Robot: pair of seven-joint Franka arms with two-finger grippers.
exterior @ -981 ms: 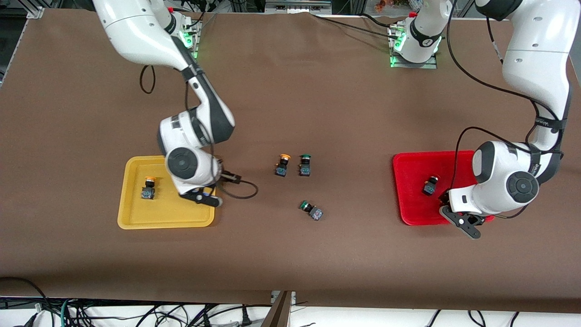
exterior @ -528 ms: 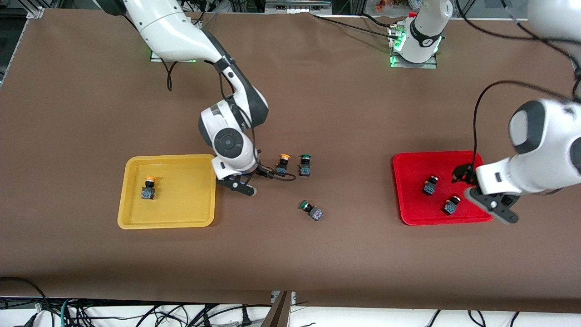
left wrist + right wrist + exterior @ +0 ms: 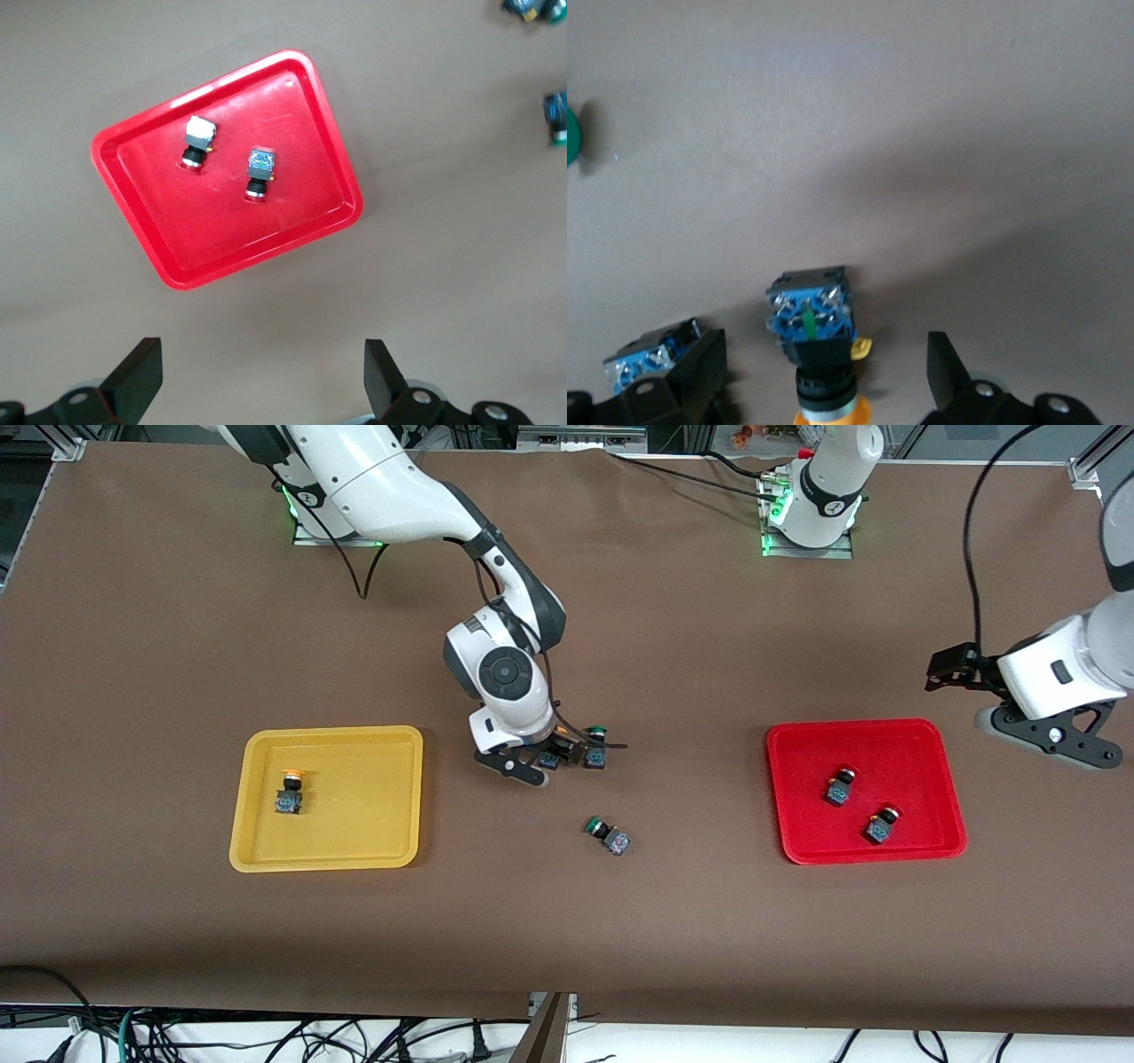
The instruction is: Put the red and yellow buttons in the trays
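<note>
My right gripper [image 3: 547, 767] is low over the table and open, its fingers on either side of a yellow button [image 3: 550, 759] and not touching it. In the right wrist view the button [image 3: 813, 341] stands between the open fingers of the gripper [image 3: 824, 382]. The yellow tray [image 3: 354, 841] holds one yellow button [image 3: 290, 790]. The red tray [image 3: 921, 771] holds two red buttons [image 3: 840, 786] [image 3: 881, 825], which also show in the left wrist view [image 3: 199, 142] [image 3: 260, 173]. My left gripper [image 3: 1050, 731] is open and empty, up over the table beside the red tray [image 3: 292, 230].
A green-capped switch [image 3: 595, 755] stands right beside the yellow button, its body [image 3: 651, 359] close to one right finger. Another green-capped switch [image 3: 608, 835] lies on its side nearer the front camera.
My right gripper has moved from over the yellow tray to the yellow button at mid-table. My left gripper has left a second red button in the red tray and lifted away.
</note>
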